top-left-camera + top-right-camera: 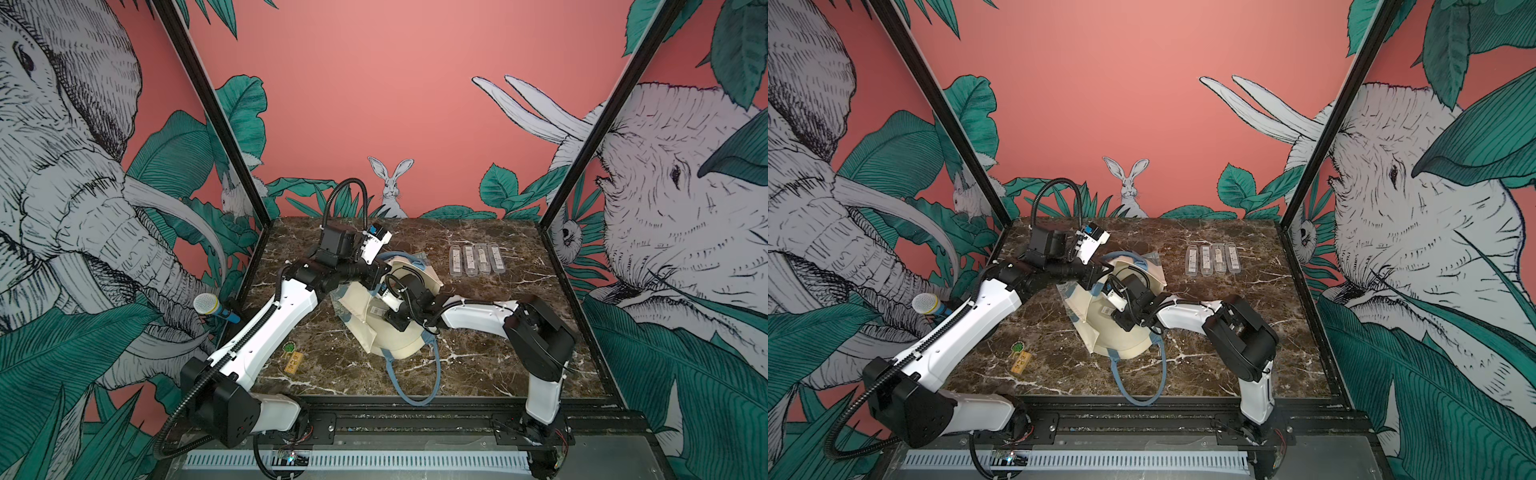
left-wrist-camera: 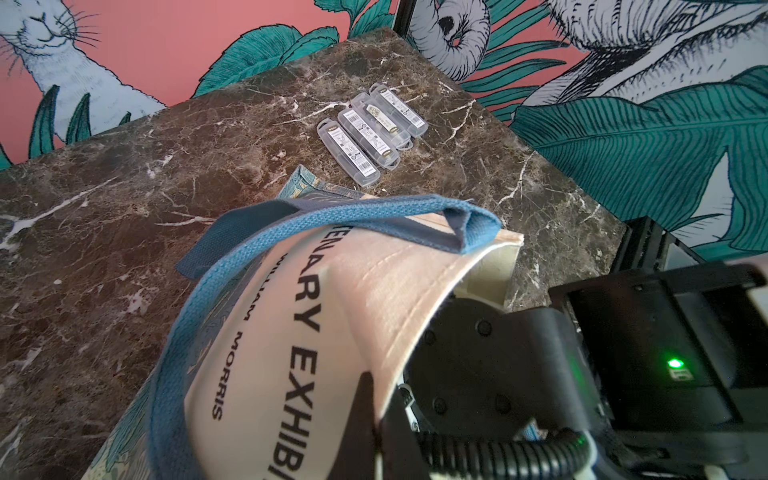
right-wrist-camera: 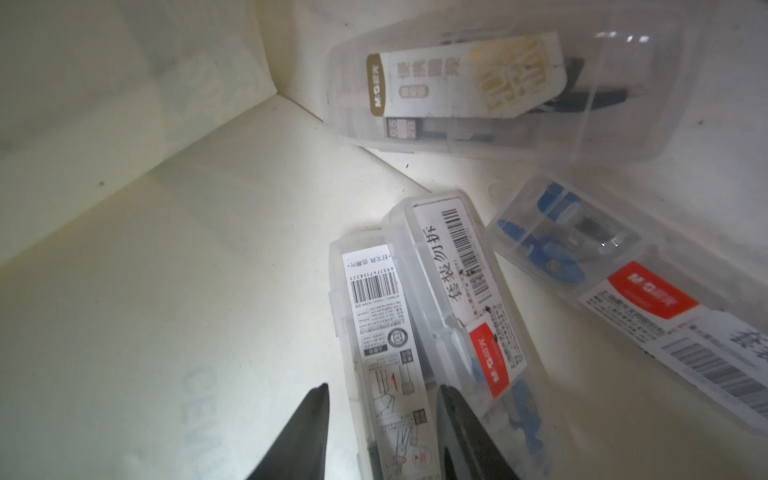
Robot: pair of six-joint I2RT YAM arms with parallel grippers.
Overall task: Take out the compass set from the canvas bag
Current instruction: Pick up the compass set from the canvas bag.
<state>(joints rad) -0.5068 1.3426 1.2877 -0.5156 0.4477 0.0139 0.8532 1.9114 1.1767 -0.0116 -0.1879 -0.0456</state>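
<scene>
From where I stood, the canvas bag (image 1: 397, 343) lay on its side in the middle of the worktop (image 1: 478, 332), its mouth propped up into an arch. The left claw (image 1: 382, 271) was shut tight at the bag's upper rim, pinching the cloth there as far as I could judge. A blue strap handle (image 2: 332, 224) flopped over the top of the bag.

The right claw (image 3: 383, 386) was well inside the bag, its two black fingers (image 3: 303, 432) set either side of a compass set (image 3: 374, 316) lying on the bag's inner floor. The jaws stood partly narrowed about it, and I could not tell whether they pressed on it yet. A second case (image 3: 457, 291) leaned against it. A third case (image 3: 615, 282), with a blue compass showing through, lay a little deeper in the bag. A gold-labelled case (image 3: 478, 91) lay deepest, near the bag's folded corner. Outside the bag, past its raised rim, a row of four cases (image 1: 477, 259) lay side by side.

The compass set looked light and rigid, a clear plastic box with smooth, glossy walls, so I judged it likely to slip. The best hold seemed to be across its narrow sides near mid-length, so that neither end would droop. The case leaning on it might be dragged along. The bag itself was soft and would probably sag shut if its rim were let go.
</scene>
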